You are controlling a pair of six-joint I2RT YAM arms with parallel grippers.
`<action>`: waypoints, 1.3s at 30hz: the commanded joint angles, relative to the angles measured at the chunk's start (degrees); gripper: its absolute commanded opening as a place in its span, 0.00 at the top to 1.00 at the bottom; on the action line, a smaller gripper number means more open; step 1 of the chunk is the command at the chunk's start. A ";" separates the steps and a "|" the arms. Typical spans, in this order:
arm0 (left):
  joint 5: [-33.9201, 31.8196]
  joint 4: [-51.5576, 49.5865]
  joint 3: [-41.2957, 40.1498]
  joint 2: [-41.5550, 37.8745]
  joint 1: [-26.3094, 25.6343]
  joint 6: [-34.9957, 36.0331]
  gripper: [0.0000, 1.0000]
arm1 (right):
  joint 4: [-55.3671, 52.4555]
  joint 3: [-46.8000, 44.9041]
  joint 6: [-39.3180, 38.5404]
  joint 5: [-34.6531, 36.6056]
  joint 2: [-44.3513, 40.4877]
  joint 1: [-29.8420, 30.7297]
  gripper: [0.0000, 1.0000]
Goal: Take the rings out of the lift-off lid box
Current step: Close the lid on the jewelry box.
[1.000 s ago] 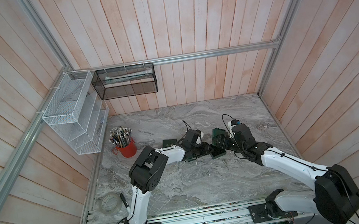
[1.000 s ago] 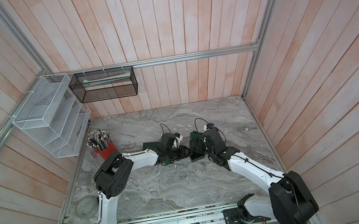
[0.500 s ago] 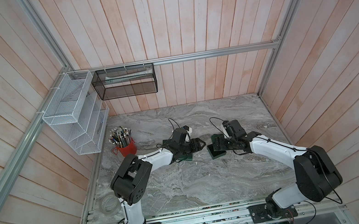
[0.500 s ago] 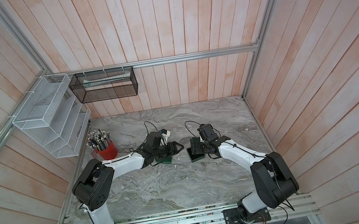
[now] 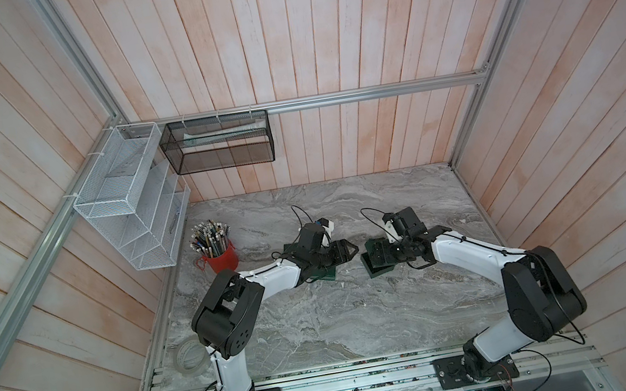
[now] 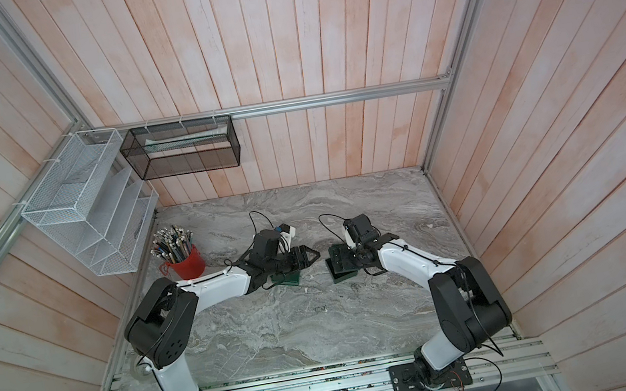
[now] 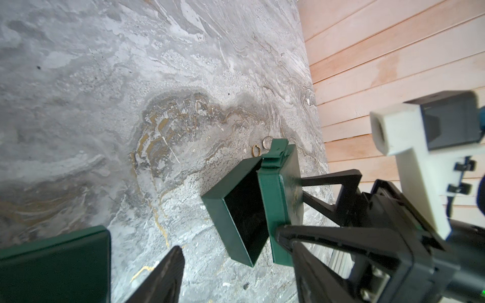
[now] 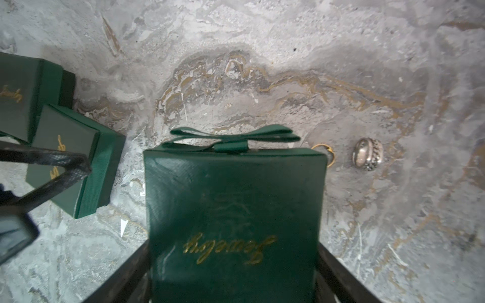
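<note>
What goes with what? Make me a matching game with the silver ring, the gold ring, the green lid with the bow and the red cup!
Things:
1 silver ring
2 gold ring
3 green lid
4 red cup

Where or how:
A full of pens
B gripped by the right hand
C on the table, right at the lid's corner
D on the table, a bit away from the lid

Pairs: 1-D, 2-C, 3-B, 4-A

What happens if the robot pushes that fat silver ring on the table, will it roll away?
Probably a little: the silver ring is round and the marble table looks smooth. It looks thick metal, so likely stiff and heavy for its size. Shiny, maybe slippery.
</note>
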 commanded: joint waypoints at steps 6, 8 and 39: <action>1.24 1.65 -0.58 0.96 -0.03 -0.50 0.32 | 0.05 -0.34 -0.33 -0.50 1.92 -0.22 0.16; 1.35 1.91 -0.81 0.92 0.02 -0.65 0.32 | -0.10 -0.13 -0.39 0.42 1.58 -0.21 0.16; 2.32 4.33 -2.59 1.01 -0.03 -1.80 0.32 | -1.39 2.29 -6.56 0.80 3.74 0.30 0.14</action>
